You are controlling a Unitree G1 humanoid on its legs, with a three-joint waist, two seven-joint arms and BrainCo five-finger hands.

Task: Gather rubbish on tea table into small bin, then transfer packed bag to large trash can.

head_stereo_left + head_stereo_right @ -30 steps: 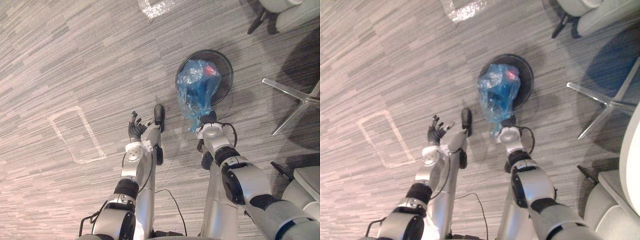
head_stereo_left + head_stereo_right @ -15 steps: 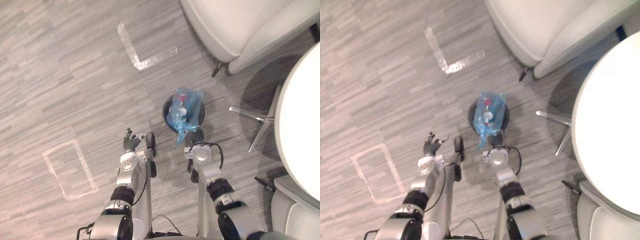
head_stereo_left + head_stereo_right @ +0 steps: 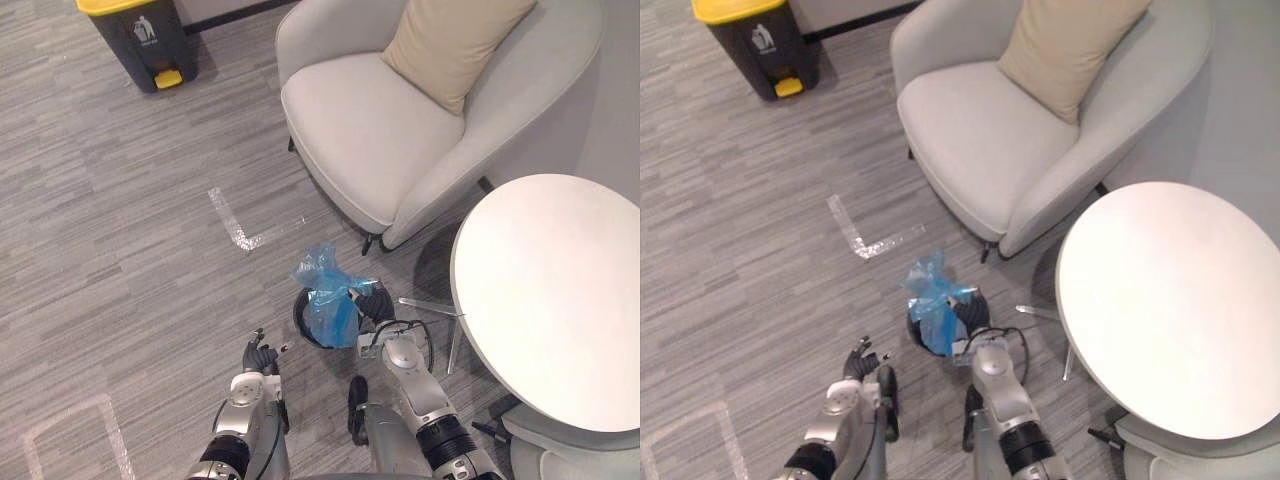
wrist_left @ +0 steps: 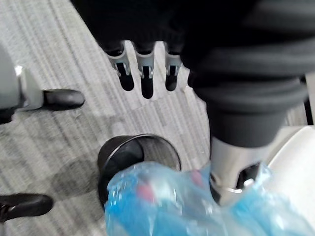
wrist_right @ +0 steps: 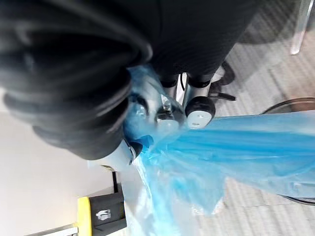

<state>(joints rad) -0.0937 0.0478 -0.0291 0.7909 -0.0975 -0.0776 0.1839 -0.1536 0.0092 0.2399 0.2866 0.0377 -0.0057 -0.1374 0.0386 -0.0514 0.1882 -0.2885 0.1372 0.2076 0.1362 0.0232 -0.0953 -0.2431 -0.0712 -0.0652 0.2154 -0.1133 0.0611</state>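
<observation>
The right hand [image 3: 372,303] grips the crinkly blue plastic bag [image 3: 328,308]. It hangs long-ways up and down over the round black bin [image 3: 299,324]. The left hand [image 3: 258,356] is loose, fingers spread.

The grey striped carpet floor [image 3: 120,200] before me carries the small black bin [image 4: 110,162], near the round white table [image 3: 545,290]. A pale armchair [image 3: 380,130] stands past them, and a dark trash can [image 3: 145,40] with a yellow lid stands well apart. White tape marks a corner [image 3: 235,225] and a rectangle outline [image 3: 70,425].
</observation>
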